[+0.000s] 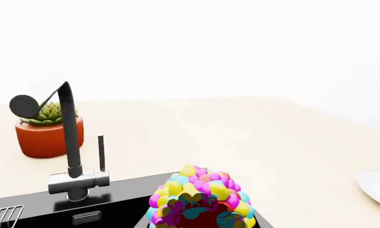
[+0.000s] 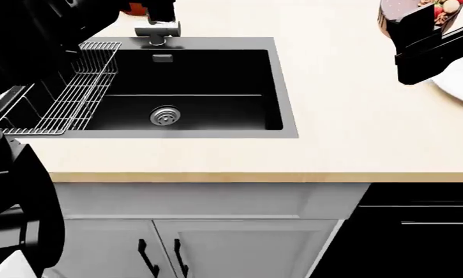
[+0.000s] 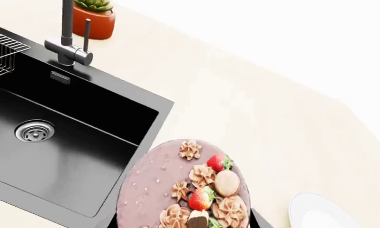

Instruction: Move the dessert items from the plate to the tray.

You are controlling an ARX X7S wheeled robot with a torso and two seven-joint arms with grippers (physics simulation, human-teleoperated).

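In the left wrist view the ball coated in multicoloured candy beads [image 1: 199, 194] sits between the jaws of my left gripper [image 1: 199, 223], which is shut on it above the sink's corner. In the right wrist view my right gripper [image 3: 183, 223] is shut on the round chocolate cake [image 3: 186, 190], topped with strawberries and cream swirls, and holds it above the counter beside the sink. The head view shows that cake [image 2: 440, 7] at the top right, in front of my right arm [image 2: 428, 49]. The white plate [image 3: 320, 213] lies bare on the counter to the right. The tray is out of view.
A black sink [image 2: 192, 87] is set into the pale counter, with a wire rack [image 2: 69, 87] along its left side. A dark faucet [image 1: 69, 142] and a potted succulent [image 1: 49, 128] stand behind it. My left arm [image 2: 30, 35] fills the head view's top left. The counter's front edge [image 2: 215, 174] runs above white cabinets.
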